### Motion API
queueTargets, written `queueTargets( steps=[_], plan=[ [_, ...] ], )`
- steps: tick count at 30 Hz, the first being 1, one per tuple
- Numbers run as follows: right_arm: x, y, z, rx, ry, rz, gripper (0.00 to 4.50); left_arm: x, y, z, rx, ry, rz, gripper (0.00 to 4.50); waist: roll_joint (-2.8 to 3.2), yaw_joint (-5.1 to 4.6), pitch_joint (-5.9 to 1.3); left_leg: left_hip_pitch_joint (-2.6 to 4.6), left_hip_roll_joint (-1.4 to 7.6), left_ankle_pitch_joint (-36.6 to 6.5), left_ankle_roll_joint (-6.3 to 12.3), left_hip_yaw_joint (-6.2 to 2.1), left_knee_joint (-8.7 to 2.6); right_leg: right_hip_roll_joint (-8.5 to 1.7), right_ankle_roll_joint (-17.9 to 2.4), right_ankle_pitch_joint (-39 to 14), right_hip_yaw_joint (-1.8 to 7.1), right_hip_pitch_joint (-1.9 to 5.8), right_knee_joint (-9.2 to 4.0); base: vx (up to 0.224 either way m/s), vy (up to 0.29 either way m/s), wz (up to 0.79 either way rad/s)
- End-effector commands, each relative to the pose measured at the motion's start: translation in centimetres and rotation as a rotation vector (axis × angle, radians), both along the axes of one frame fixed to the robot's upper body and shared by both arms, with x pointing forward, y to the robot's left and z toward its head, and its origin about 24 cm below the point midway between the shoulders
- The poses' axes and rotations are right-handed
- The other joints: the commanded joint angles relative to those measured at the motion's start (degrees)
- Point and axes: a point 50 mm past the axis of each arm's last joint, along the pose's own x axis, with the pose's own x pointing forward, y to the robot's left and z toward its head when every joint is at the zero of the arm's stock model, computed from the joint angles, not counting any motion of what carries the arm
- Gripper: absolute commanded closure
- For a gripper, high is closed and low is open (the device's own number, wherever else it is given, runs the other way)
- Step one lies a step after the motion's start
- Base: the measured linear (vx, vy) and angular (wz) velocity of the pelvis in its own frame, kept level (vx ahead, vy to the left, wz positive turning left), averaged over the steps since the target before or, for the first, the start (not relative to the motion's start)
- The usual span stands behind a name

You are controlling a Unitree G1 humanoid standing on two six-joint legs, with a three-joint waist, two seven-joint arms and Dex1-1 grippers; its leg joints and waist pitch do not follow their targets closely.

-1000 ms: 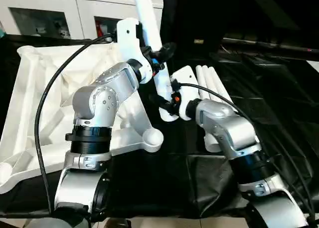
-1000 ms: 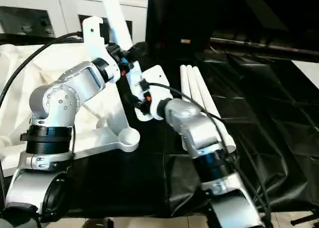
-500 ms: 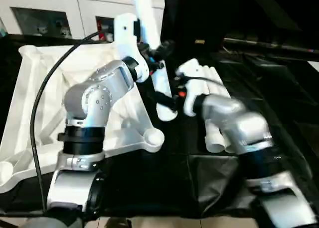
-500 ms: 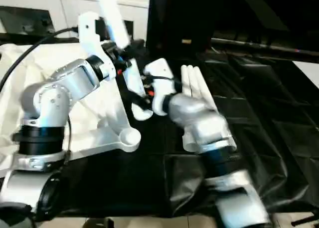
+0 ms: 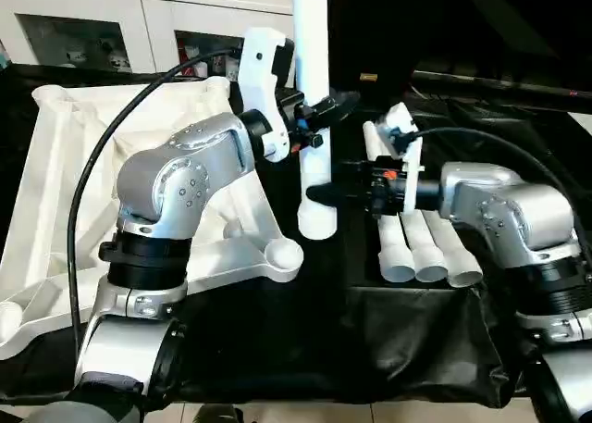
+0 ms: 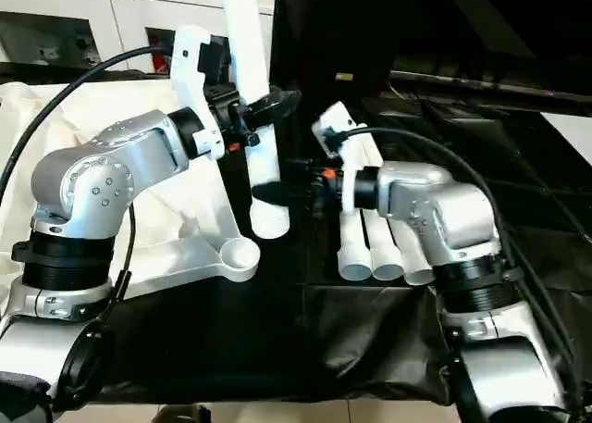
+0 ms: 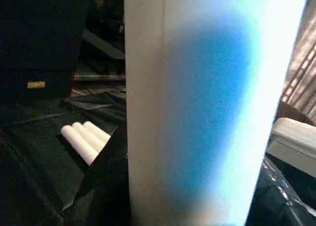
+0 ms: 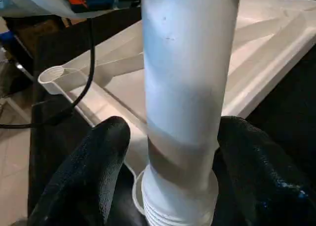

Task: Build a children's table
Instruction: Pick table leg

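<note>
Tabletop (image 5: 65,210) lies underside up on the black cloth (image 5: 416,349), on the robot's left, ribs showing. Its near corner socket (image 5: 280,255) is open and has no leg in it.

1 leg (image 5: 313,99) is held upright, wide threaded end down, hovering well above the cloth, beside that socket but not over it. 3 spare legs (image 5: 416,247) lie side by side on the cloth under the right forearm.

Left gripper (image 5: 319,118) is clamped on the leg at mid-height and carries it. Right gripper (image 8: 170,152) sits at the lower end with a finger (image 8: 98,161) on each side of the tube. The fingers look spread with a little gap, more a loose guide than a grip.

Step in hand, by my read: pass the leg from the left gripper to the right. To do it well:
- Keep the lower end square between the right fingers.
- Keep the tube steady. A tilt will spoil the right gripper's hold.
- Close the right fingers on the tube while the left carry the weight.
- Open the left fingers only once the right grip is firm.

Risk: the leg may fall if the left gripper opens too soon.
</note>
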Motion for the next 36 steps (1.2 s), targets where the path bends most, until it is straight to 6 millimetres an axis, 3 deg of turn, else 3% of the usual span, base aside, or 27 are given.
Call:
queueTargets(
  steps=[1, 13, 36],
  plan=[
    [-0.1, 0.1, 0.8, -0.009, -0.033, 0.029, 1.34, -0.4, -0.6, 1.0, 0.014, -0.042, -0.034, 2.68, 0.12, 0.14, -4.4, 1.57, 3.49, -7.2, -1.05, -1.28, -3.4, -6.05, -9.3, -5.0, 3.26, 2.73, -4.64, 0.0, 0.0, 0.0],
    [-0.1, 1.3, -0.5, -0.037, -0.019, 0.024, 1.34, -1.3, -1.2, 1.4, 0.003, -0.078, -0.128, 2.68, 0.27, 0.11, -4.36, 1.67, 3.55, -7.9, -1.83, -1.31, -3.51, -6.02, -9.2, -5.8, 3.25, 2.58, -4.64, 0.0, 0.0, 0.0],
    [-0.5, 1.2, -0.3, -0.017, -0.029, 0.057, 1.34, -1.8, -1.1, 0.8, 0.039, -0.078, -0.189, 2.68, 0.32, 0.08, -4.34, 1.64, 3.52, -8.2, -1.92, -1.3, -3.57, -5.99, -9.2, -5.8, 3.25, 2.65, -4.62, 0.0, 0.0, 0.0]
  ],
)
